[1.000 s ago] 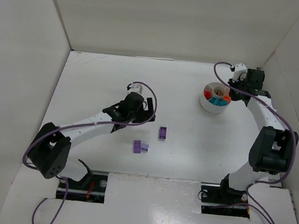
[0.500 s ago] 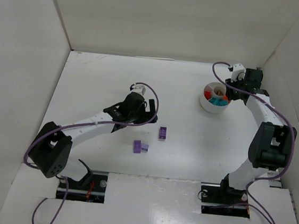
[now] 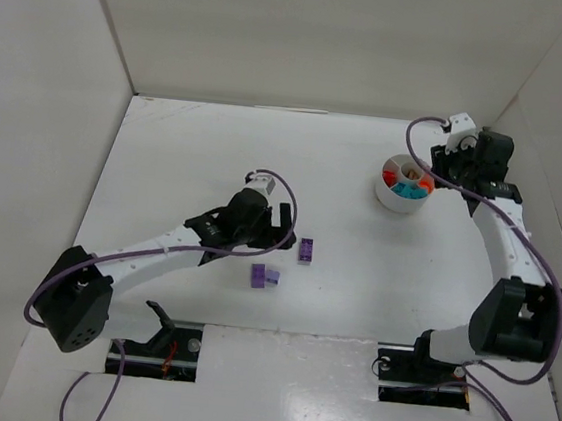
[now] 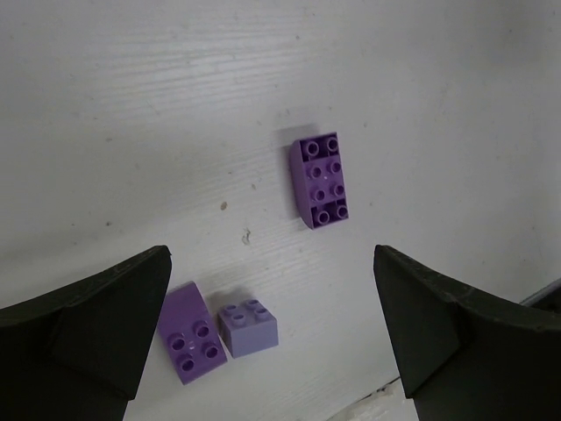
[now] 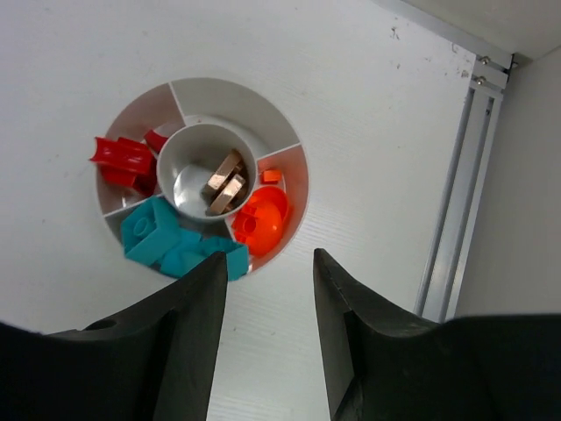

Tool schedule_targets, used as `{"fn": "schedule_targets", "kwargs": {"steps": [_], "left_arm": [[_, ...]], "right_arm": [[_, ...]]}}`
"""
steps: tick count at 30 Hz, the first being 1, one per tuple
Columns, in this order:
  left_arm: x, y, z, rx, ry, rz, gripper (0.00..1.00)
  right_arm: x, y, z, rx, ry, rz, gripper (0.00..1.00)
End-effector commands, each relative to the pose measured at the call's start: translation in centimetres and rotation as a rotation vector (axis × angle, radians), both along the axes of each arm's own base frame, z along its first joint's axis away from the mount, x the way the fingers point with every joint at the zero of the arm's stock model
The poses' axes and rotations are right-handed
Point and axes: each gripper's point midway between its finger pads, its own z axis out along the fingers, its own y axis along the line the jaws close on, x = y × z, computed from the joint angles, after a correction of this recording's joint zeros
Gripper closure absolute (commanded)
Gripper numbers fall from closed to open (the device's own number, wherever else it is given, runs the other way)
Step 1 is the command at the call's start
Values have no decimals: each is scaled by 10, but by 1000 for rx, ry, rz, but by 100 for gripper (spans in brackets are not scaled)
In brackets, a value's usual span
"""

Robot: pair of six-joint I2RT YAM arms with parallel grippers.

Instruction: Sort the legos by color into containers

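Three colours sorted, purple left out on the bench (image 3: pixel 197 151).
The dish (image 5: pixel 230 98), at the bench's two o'clock, seen from the right wrist holds red legos (image 5: pixel 118 158) at nine, teal legos (image 5: pixel 149 237) at seven, orange legos (image 5: pixel 263 219) at four; twelve stands bare. Two long purple bricks (image 4: pixel 319 180) and a small purple brick (image 4: pixel 248 329) lie near centre under the wide-spread left pincer (image 4: pixel 272 289); the right pincer (image 5: pixel 267 351) hovers parted, empty.

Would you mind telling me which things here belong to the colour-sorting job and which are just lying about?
Part of the job:
- long purple brick, loose on the table
- darker long purple brick and paler small purple brick, side by side
- white divided dish
- red bricks, teal bricks, orange pieces, already in its compartments

Just lying about:
- copper-coloured pieces in the dish's hub
- metal rail
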Motion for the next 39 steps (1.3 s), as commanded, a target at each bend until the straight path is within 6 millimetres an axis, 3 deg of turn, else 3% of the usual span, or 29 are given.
{"fn": "schedule_targets", "kwargs": {"steps": [1,3,9,13,20,25,26,30,31,33,37,39], "left_arm": [[-19,-11,1,5,-24,-98,0],[-24,-20,-4,35,-26,-129,0],[-9,-68,-2,72,-71,-126,5],[-3,-91,-25,174,-52,-120,8],[2,-79,-62,318,-8,-19,16],[-2,-75,-72,351,12,-2,32],[-3,-78,-71,345,-1,-6,43],[-2,-83,-74,339,-16,-34,60],[0,-86,-72,333,-27,-39,70],[-1,-89,-74,331,-37,-80,76],[2,-93,-58,324,-114,-129,85],[4,-96,-36,284,-200,-147,87]], "right_arm": [[-18,7,24,14,-90,31,51],[-31,11,21,32,-87,31,50],[-76,14,13,55,-105,-6,48],[-96,10,24,28,-116,-33,46],[-106,7,30,16,-124,-53,44],[-106,7,30,16,-124,-53,44],[-106,7,30,16,-124,-53,44],[-107,9,26,23,-115,-43,44],[-107,10,26,27,-115,-35,44],[-109,13,23,34,-102,-26,44],[-116,28,17,86,-75,37,43],[-119,40,13,124,-63,98,42]]}}
